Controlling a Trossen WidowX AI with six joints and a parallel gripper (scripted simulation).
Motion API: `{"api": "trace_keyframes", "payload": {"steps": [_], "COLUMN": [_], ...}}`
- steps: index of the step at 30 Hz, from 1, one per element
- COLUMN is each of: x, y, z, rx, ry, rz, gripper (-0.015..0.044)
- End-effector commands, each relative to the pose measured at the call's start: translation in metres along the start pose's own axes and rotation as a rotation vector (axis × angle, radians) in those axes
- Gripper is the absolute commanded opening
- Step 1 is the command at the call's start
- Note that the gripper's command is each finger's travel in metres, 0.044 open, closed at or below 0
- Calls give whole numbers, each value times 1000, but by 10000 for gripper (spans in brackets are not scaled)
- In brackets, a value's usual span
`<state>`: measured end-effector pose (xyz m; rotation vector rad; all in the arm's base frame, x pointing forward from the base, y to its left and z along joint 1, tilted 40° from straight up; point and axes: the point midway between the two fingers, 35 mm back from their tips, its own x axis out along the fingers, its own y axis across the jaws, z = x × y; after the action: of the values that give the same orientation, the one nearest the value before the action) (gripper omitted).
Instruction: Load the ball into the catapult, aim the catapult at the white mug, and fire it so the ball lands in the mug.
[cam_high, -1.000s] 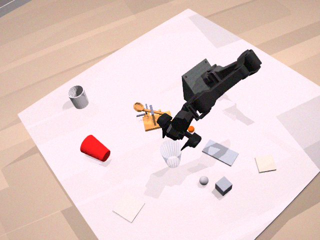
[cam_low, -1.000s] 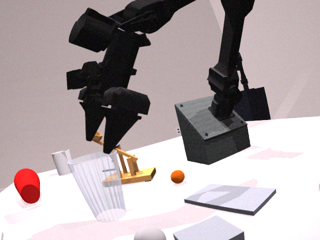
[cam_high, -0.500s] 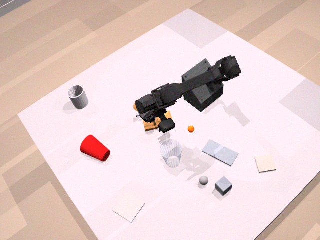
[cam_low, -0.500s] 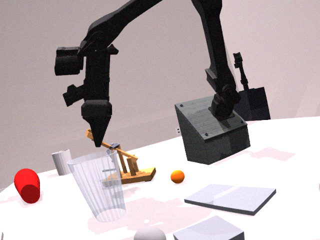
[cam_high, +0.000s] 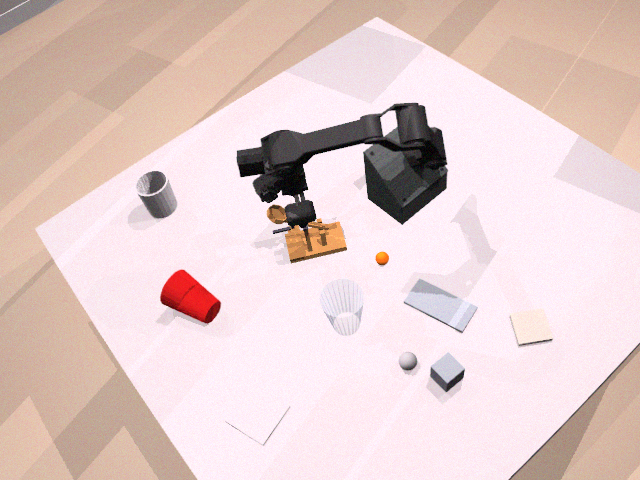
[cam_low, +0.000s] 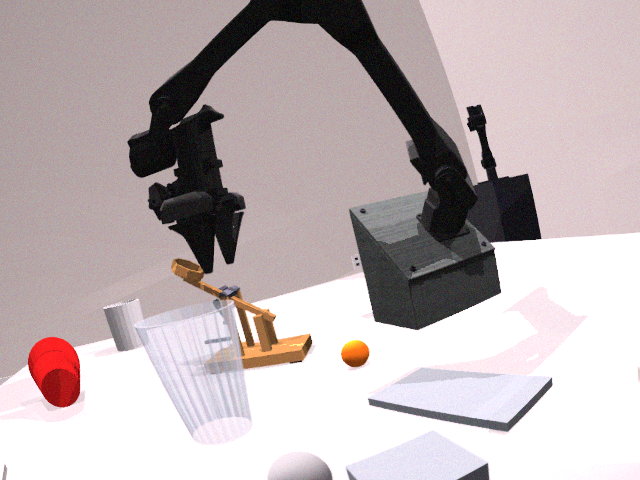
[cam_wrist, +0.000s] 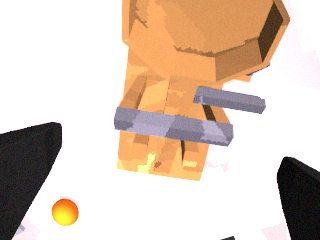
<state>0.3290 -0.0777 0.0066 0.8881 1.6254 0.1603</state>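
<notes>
- Two black fingers (cam_low: 214, 242) stand wide apart with nothing between them, pointing down just above the catapult's (cam_low: 248, 330) raised spoon cup (cam_low: 187, 268).
- From the wrist view, the spoon cup (cam_wrist: 207, 20) sits ahead of the fingers, and the catapult arm with its grey crossbars (cam_wrist: 174, 127) runs back between them.
- Off to one side of the fingers, the orange ball (cam_high: 382, 258) lies on the white counter (cam_high: 496, 155), beyond the catapult's base and well apart from the tips; the wrist view shows the ball (cam_wrist: 64, 211) close to the inner edge of one finger.
- Beyond the catapult from the fingers, the clear ribbed cup (cam_high: 341, 306) stands upright.
- Farther away from the fingers, a red cup (cam_high: 189, 296) lies on its side and a grey cup (cam_high: 156, 193) stands upright.
</notes>
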Motion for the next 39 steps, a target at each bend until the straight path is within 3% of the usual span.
{"api": "trace_keyframes", "payload": {"steps": [1, 17, 39], "x": [-1, -1, 13], "y": [-2, -2, -2], "z": [1, 1, 12], "rx": [12, 12, 11], "ry": [13, 13, 12], "rz": [18, 18, 18], "gripper": [414, 0, 0]}}
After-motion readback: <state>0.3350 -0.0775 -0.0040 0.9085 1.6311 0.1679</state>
